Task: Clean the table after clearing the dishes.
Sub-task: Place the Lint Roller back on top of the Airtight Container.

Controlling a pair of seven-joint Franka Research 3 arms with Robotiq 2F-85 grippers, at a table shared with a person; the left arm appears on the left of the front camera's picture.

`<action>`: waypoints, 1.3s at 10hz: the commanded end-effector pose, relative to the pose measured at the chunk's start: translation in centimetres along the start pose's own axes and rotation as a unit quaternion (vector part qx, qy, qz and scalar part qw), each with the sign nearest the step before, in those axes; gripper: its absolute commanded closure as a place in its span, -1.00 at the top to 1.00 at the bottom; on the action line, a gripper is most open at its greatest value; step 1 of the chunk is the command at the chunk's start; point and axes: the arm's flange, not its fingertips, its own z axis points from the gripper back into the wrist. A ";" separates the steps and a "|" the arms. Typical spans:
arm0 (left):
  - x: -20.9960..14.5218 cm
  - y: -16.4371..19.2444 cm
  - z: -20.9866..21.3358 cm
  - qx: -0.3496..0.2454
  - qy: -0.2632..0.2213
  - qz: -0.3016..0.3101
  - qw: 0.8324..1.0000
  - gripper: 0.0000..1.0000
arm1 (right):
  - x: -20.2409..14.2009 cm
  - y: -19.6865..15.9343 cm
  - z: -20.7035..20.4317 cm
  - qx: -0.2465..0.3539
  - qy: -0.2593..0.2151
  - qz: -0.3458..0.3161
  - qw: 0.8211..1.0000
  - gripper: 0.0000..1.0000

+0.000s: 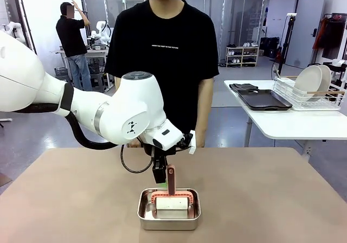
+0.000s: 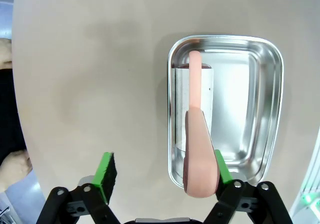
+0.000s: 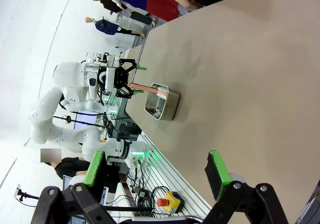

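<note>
While the left hand [image 2: 162,176] hangs wide open over the steel pan [image 2: 265,109], the pink-handled tool [image 2: 199,154] touches one finger.

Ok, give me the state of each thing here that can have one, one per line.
left gripper: open, handle beside one pad
right gripper: open, empty, above the table
pink-handled cleaning tool: head down in the pan, handle up
steel pan: upright on the table
table: dishes cleared

plain beige table [image 1: 65,199], just a shiny steel pan [image 1: 169,216] sitting on it near the robot-side edge, around the middle
</note>
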 end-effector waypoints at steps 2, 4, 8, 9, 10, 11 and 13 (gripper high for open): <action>0.3 -0.2 1.1 -0.003 0.008 0.016 1.000 1.00 | -0.1 0.4 -0.1 -0.004 -0.004 -0.001 1.000 1.00; 0.3 0.1 0.4 0.002 -0.002 0.005 1.000 1.00 | -0.1 0.4 -0.1 -0.004 -0.004 -0.001 1.000 1.00; 0.3 0.1 0.4 0.002 -0.002 0.005 1.000 1.00 | -0.1 0.4 -0.1 -0.004 -0.004 -0.001 1.000 1.00; 0.3 0.1 0.4 0.002 -0.002 0.005 1.000 1.00 | -0.1 0.4 -0.1 -0.004 -0.004 -0.001 1.000 1.00; 0.3 0.1 0.4 0.002 -0.002 0.005 1.000 1.00 | -0.1 0.4 -0.1 -0.004 -0.004 -0.001 1.000 1.00; 0.3 0.1 0.4 0.002 -0.002 0.005 1.000 1.00 | -0.1 0.4 -0.1 -0.004 -0.004 -0.001 1.000 1.00; 0.3 0.1 0.4 0.002 -0.002 0.005 1.000 1.00 | -0.1 0.4 -0.1 -0.004 -0.004 -0.001 1.000 1.00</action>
